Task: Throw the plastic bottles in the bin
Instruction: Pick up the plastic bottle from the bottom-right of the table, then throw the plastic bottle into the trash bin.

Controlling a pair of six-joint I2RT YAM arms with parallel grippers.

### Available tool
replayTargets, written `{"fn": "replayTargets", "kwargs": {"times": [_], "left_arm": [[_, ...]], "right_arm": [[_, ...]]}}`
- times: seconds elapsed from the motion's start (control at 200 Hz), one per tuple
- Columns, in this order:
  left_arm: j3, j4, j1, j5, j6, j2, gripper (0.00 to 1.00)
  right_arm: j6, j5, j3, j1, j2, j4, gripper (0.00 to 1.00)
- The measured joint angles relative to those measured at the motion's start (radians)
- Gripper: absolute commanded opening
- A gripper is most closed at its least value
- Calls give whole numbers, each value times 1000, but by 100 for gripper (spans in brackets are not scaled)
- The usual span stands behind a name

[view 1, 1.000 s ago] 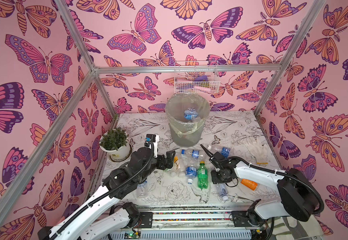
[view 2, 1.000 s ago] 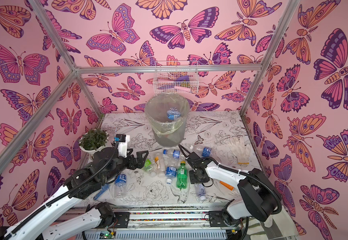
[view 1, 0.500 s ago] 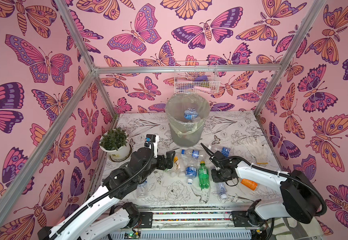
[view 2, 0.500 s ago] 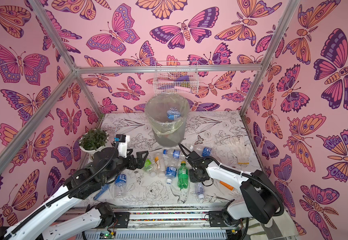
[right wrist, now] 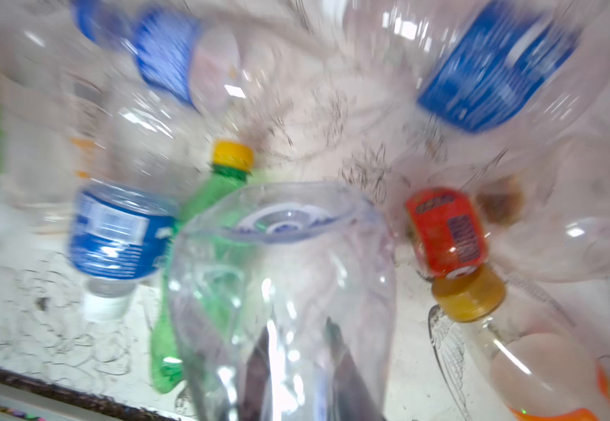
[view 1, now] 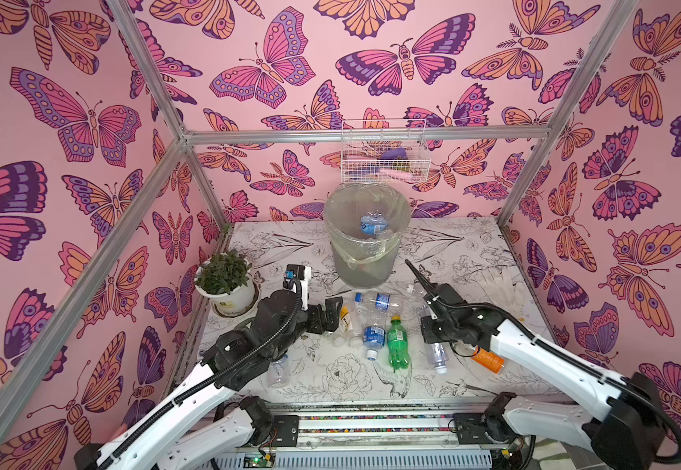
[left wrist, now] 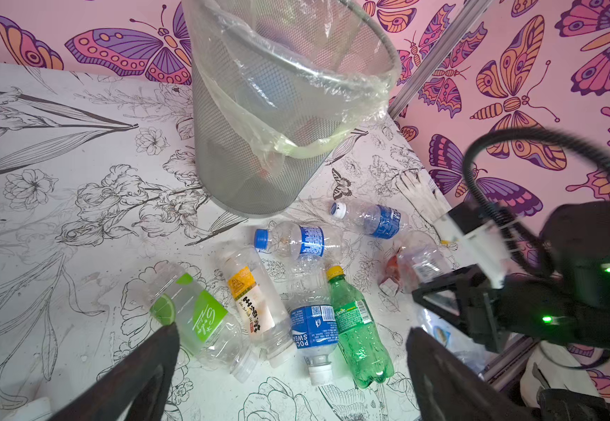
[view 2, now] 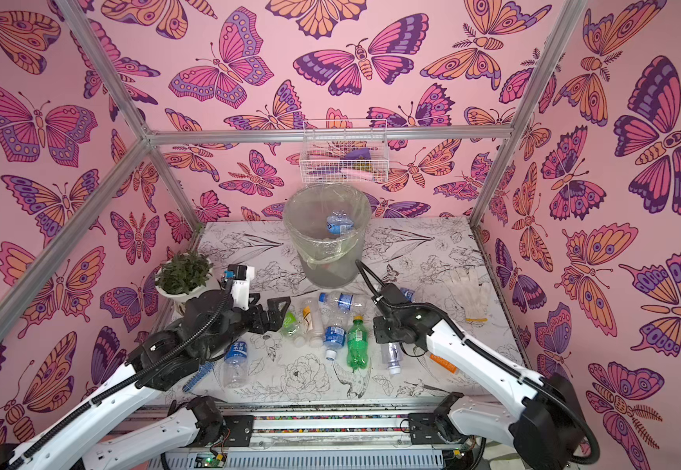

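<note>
The bin [view 1: 365, 240] stands at the back of the table with one blue-labelled bottle inside. Several plastic bottles lie in front of it, among them a green bottle [view 1: 397, 342], a blue-labelled one [view 1: 373, 335] and a yellow-labelled one [left wrist: 252, 302]. My right gripper [right wrist: 299, 364] is shut on a clear bottle [right wrist: 281, 273], low over the table, just right of the green bottle [right wrist: 219, 189]. An orange-labelled bottle [view 1: 489, 360] lies beside that arm. My left gripper [left wrist: 292, 368] hangs open above the left end of the cluster, holding nothing.
A potted plant [view 1: 226, 280] sits at the left edge. A white wire basket [view 1: 383, 158] hangs on the back wall above the bin. White gloves [view 2: 469, 293] lie at the right. One more bottle [view 2: 235, 362] lies under my left arm. Metal frame posts flank the table.
My right gripper has shut on the clear bottle and shifted a little with it. The left arm has not moved.
</note>
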Motion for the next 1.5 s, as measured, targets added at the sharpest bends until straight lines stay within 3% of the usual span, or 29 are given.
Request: {"fn": "replayTargets", "kwargs": {"times": [0.18, 0.355, 0.521, 0.976, 1.497], "left_arm": [[-27, 0, 0, 0, -14, -4, 99], [-49, 0, 0, 1, -31, -10, 99], [-74, 0, 0, 2, -51, -22, 99], [-88, -18, 0, 16, -68, -49, 99], [-88, -51, 0, 15, -67, -84, 99]], "right_arm": [[-69, 20, 80, 0, -197, 28, 0], [-153, 17, 68, 0, -373, 186, 0], [-233, 16, 87, 0, -430, 311, 0], [-435, -9, 494, 0, -217, 464, 0], [-494, -20, 772, -9, 167, 558, 0]]}}
